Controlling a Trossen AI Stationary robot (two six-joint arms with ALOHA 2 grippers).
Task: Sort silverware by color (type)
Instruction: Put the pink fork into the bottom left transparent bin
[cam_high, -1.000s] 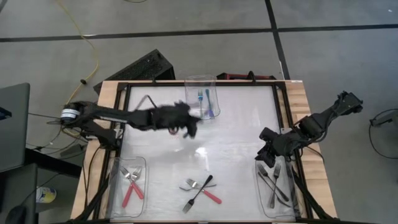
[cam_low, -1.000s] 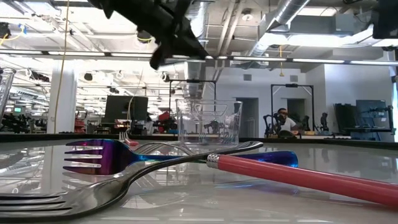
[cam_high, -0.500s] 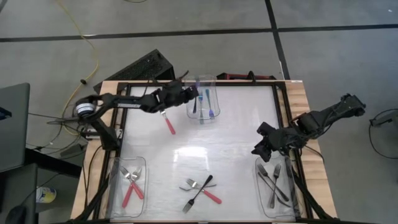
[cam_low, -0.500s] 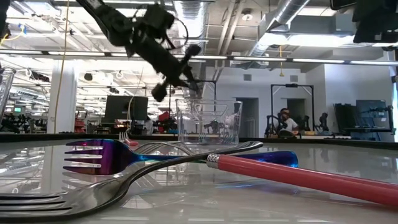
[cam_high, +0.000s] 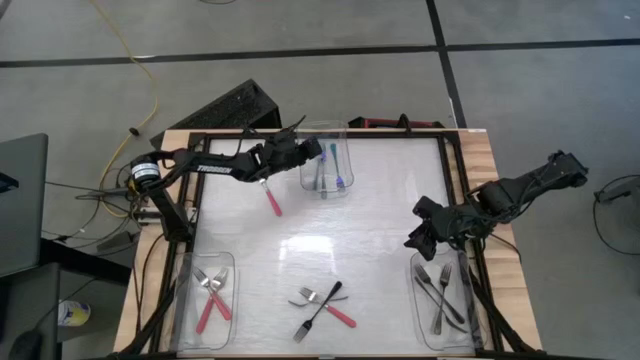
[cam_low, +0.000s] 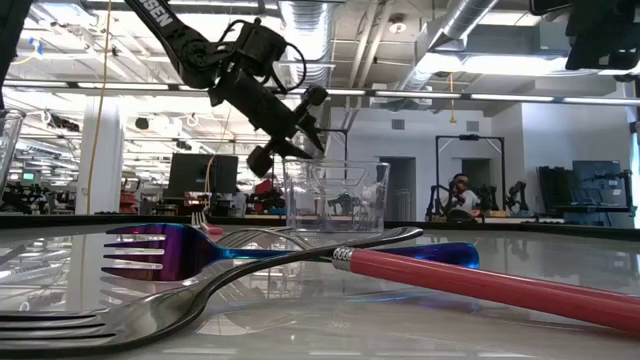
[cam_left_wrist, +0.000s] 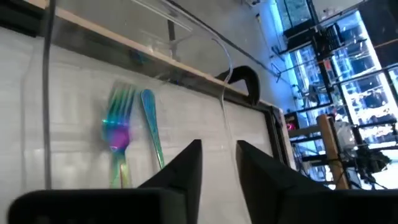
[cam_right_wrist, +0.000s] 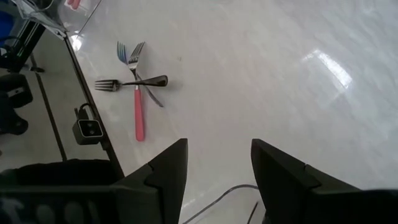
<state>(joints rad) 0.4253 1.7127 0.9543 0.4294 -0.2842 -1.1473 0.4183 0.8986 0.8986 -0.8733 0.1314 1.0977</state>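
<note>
- Landmark: clear bin at the far edge (cam_high: 325, 160).
- left gripper (cam_high: 322, 149) sits over that bin's left rim, up off the table; half a second ago it was in about the same spot, a second ago it was lower down the table, just left of the bin.
- Its fingers (cam_left_wrist: 186, 168) show a narrow gap with nothing between them; a second ago that claw was pressed together, so it has just parted.
- Blue-handled forks (cam_high: 335, 165) lie inside the bin; the iridescent one (cam_left_wrist: 118, 134) is visible past the fingers.
- Red-handled fork (cam_high: 271, 198) lies loose on the table just left of the bin; partly hidden under the left arm a second ago, unchanged from half a second ago.
- Crossed pile of three forks (cam_high: 322, 303), one dark, one blue, one red-handled, well toward the near edge from the bin, unmoved.
- right gripper (cam_high: 412, 240) hovers far right of the bin, near the right-hand bin (cam_high: 440, 300) of black forks; jaws spread, empty, barely shifted.
- Left near bin (cam_high: 205, 298) holds red-handled forks.
</note>
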